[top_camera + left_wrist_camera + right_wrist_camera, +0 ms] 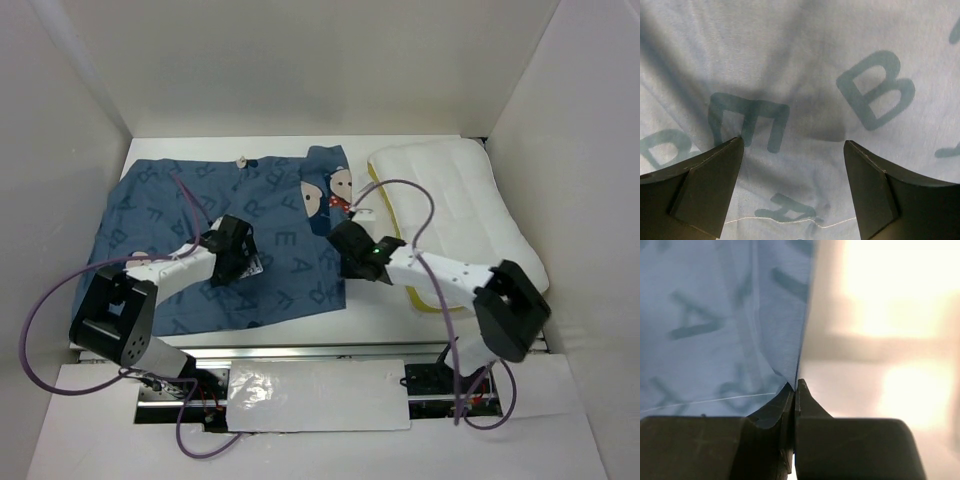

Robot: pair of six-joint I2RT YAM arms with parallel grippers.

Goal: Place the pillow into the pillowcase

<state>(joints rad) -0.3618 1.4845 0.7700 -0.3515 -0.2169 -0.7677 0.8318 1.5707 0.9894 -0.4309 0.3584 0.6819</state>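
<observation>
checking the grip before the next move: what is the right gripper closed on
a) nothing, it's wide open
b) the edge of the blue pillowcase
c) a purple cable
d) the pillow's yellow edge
b: in the right wrist view the right gripper is shut, pinching the edge of the pillowcase.

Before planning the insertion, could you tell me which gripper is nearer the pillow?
Right. The right gripper pinches the pillowcase edge beside the pillow; the left gripper is over the pillowcase's middle, farther away.
</observation>
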